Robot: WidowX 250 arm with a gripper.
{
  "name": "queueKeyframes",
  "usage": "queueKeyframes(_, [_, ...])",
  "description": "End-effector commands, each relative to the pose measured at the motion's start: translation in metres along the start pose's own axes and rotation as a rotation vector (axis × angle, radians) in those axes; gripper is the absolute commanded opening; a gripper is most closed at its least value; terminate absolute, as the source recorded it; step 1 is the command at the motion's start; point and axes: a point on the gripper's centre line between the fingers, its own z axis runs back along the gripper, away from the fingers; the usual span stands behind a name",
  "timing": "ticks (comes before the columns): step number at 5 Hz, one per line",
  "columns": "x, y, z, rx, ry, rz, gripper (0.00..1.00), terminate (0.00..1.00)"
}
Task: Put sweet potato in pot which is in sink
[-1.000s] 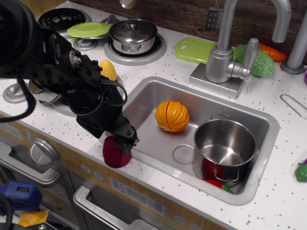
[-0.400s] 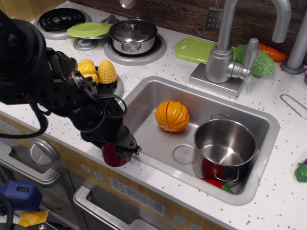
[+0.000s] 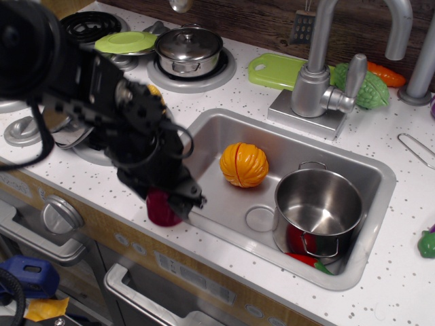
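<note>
The dark magenta sweet potato [image 3: 160,212] is at the counter's front edge, just left of the sink's [image 3: 224,136] near-left corner. My black gripper [image 3: 185,199] comes down on it from the upper left, appears shut on it and holds it slightly raised. The arm is motion-blurred and hides the potato's top. The tall steel pot [image 3: 353,204] stands upright and open in the sink's right half, well to the right of the gripper.
An orange ribbed ball [image 3: 244,164] lies in the sink between gripper and pot. A red and green toy [image 3: 306,261] lies under the pot's front. A faucet [image 3: 316,75] stands behind the sink. A lidded steel pot [image 3: 188,49] sits on the stove.
The arm stayed at the sweet potato, shifting only slightly. The potato's underside now sits a little higher than before.
</note>
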Motion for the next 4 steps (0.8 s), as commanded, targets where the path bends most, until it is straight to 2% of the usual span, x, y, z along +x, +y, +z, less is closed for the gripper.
queueKeyframes(1, [0.039,-0.019,0.024,0.031,-0.086,-0.049,0.00,0.00])
queueKeyframes(3, [0.089,-0.061,0.018,0.011,-0.141,-0.083,0.00,0.00])
queueKeyframes(4, [0.105,-0.086,0.003,0.036,-0.156,-0.073,0.00,0.00])
